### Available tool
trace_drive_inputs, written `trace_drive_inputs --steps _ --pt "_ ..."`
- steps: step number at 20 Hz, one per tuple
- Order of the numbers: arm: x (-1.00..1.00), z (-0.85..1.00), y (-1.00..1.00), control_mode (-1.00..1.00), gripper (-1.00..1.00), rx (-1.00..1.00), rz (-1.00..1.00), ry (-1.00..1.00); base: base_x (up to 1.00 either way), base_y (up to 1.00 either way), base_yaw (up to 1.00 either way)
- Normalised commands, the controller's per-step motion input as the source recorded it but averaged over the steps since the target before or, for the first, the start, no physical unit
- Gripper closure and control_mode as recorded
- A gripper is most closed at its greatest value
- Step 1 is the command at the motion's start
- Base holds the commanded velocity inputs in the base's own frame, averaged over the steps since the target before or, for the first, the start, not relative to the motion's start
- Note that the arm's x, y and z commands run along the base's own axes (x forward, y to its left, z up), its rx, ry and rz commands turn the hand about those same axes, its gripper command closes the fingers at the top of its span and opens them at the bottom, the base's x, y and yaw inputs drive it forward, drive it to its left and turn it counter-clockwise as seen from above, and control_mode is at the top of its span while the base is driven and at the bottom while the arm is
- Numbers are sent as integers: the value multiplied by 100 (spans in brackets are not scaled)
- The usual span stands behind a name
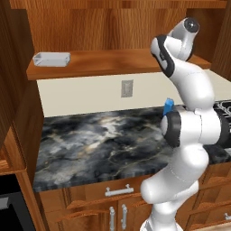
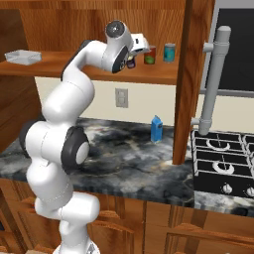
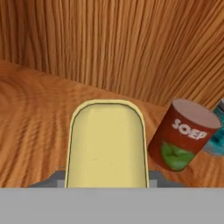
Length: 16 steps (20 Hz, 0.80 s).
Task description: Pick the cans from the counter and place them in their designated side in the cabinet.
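Blue can [image 3: 107, 144] on shelf

A: You've got a pale yellow top [image 3: 106, 146] filling the hand cam, red can [image 3: 183, 134] beside it with a green patch, white lettering.

B: Yep, and your cabinet [image 3: 109, 48] is reddish-brown wood grain. Counter [image 1: 103, 140] is dark marbled, white-veined.
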Motion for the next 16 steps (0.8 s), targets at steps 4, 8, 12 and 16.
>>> trace_drive_inputs --steps 4,8,12,16 --pt "29 -14 -6 -100 100 0 0 5 0 0 0" --pt "30 -17 -2 -100 100 0 0 5 0 0 0" --pt "27 -19 -1 -100 100 0 0 6 0 0 0" --pt "22 -26 0 -100 100 0 0 6 0 0 0"
